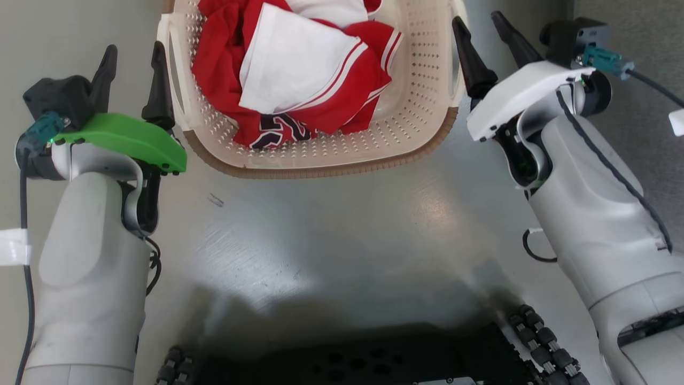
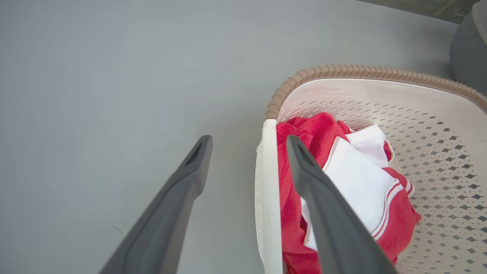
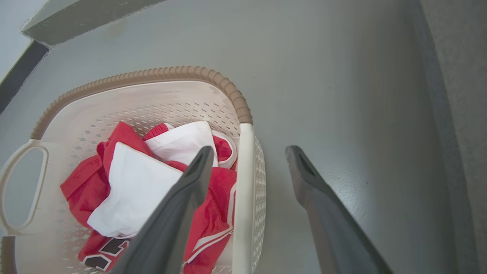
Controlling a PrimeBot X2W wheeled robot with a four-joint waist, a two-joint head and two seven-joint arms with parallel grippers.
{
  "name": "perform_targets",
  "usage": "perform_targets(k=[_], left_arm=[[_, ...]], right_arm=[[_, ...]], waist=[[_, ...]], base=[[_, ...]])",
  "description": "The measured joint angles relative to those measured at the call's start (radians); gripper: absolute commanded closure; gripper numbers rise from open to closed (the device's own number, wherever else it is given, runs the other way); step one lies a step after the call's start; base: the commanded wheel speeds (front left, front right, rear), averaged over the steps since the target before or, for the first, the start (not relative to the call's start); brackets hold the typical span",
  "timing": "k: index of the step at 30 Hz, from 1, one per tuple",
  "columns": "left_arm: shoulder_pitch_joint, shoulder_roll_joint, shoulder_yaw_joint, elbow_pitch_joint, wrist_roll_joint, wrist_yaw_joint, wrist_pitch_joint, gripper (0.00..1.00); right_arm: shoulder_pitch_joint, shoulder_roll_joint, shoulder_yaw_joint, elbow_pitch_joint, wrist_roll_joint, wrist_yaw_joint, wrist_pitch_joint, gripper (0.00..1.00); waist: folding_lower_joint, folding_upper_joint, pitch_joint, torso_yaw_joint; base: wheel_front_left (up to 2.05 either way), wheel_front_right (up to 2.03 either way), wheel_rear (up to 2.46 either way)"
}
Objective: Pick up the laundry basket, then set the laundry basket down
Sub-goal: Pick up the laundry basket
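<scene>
Left gripper (image 1: 133, 64) and right gripper (image 1: 477, 22) gaped, basket (image 1: 422, 80) edge between each one's fingers; pickup pending, we judged, both had to clamp.

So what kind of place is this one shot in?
Indoors, probably a laundry or utility corner of a home or a test room: a laundry basket of red and white clothes sits on a smooth grey floor, with a dark baseboard along the wall.
</scene>
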Motion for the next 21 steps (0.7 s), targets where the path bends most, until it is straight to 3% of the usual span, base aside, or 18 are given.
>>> perform_targets(k=[21], left_arm=[[-0.100,-0.014,-0.039,0.132,-0.014,-0.021,0.006,0.00]], right_arm=[[-0.095,0.009,0.039,0.157,0.049,0.017,0.017,0.00]], waist=[[0.0000,0.0000,0.093,0.004]], base=[[0.00,0.00,0.00]])
